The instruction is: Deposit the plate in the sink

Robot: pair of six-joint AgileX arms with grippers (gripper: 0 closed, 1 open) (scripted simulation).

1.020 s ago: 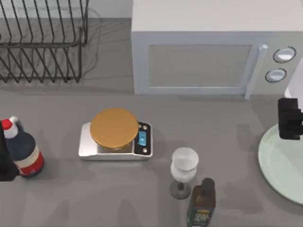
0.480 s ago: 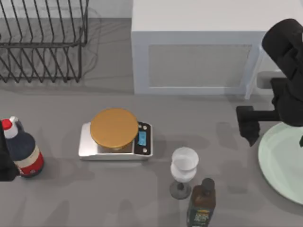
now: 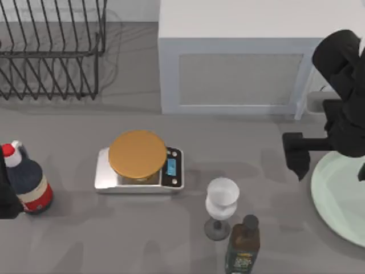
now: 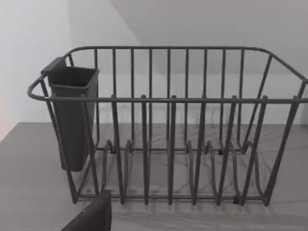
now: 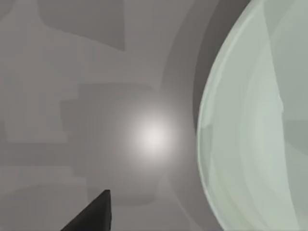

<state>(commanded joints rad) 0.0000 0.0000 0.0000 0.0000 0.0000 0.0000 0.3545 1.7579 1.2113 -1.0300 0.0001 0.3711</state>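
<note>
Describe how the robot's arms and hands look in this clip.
Both are mostly matte black, with no markings or cables visible. The right arm is bulky and rounded, ending in a blocky right hand with squared fingers. The left arm shows as a dark sliver at the table's left edge.

Bare grey table [image 3: 74,240] lies open between the scale [image 3: 138,162] and my right gripper [image 3: 328,162], which hangs over the left rim of the plate [image 3: 342,200]. A wine glass [image 3: 221,206] and dark bottle [image 3: 243,245] stand near the front. The microwave [image 3: 239,68] blocks the back, with the dish rack [image 3: 51,51] at back left.
</note>
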